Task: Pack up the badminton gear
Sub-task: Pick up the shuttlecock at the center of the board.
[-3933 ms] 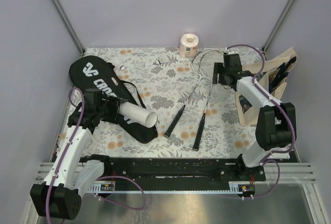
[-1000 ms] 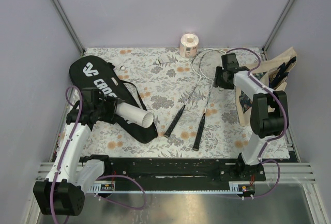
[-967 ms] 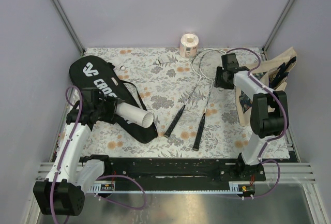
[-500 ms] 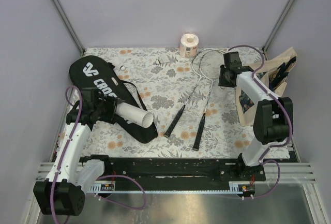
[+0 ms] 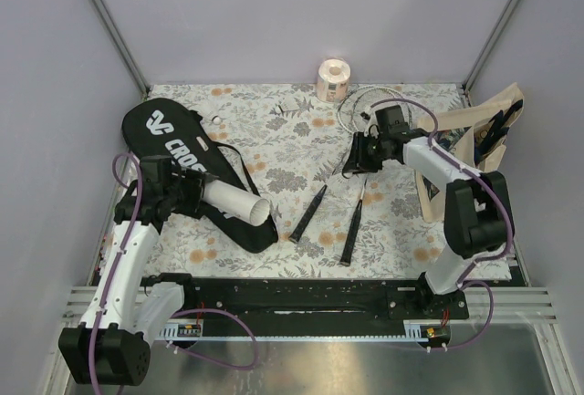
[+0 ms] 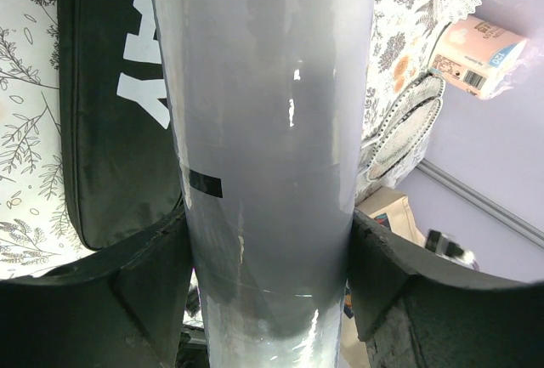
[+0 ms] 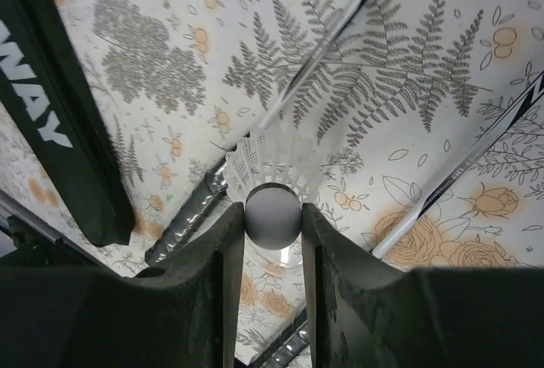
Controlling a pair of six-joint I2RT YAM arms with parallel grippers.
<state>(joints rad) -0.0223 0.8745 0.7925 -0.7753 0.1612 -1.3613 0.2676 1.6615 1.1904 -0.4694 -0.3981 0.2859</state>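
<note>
My left gripper (image 5: 199, 194) is shut on the white tube (image 5: 242, 203), which is held in the air above the black "CROSSWAY" bag (image 5: 173, 140). The left wrist view shows the tube (image 6: 272, 130) filling the space between the jaws, over the bag (image 6: 110, 87). Two rackets lie mid-table with their black handles (image 5: 308, 214) toward me and their heads (image 5: 365, 108) at the back. My right gripper (image 5: 358, 160) hovers above their shafts. In the right wrist view it (image 7: 272, 223) is shut on a white shuttlecock (image 7: 272, 172), held by its cork above a racket shaft (image 7: 331, 45).
A pinkish paper roll (image 5: 333, 77) stands at the back edge. A beige tote bag (image 5: 474, 140) lies at the right edge. Two small white shuttlecocks (image 5: 218, 119) lie near the bag's head. The black rail (image 5: 292, 293) runs along the near edge.
My right gripper has swung from the racket heads at the back right to the left and toward the middle, now over the shafts. The left arm and tube have barely moved.
</note>
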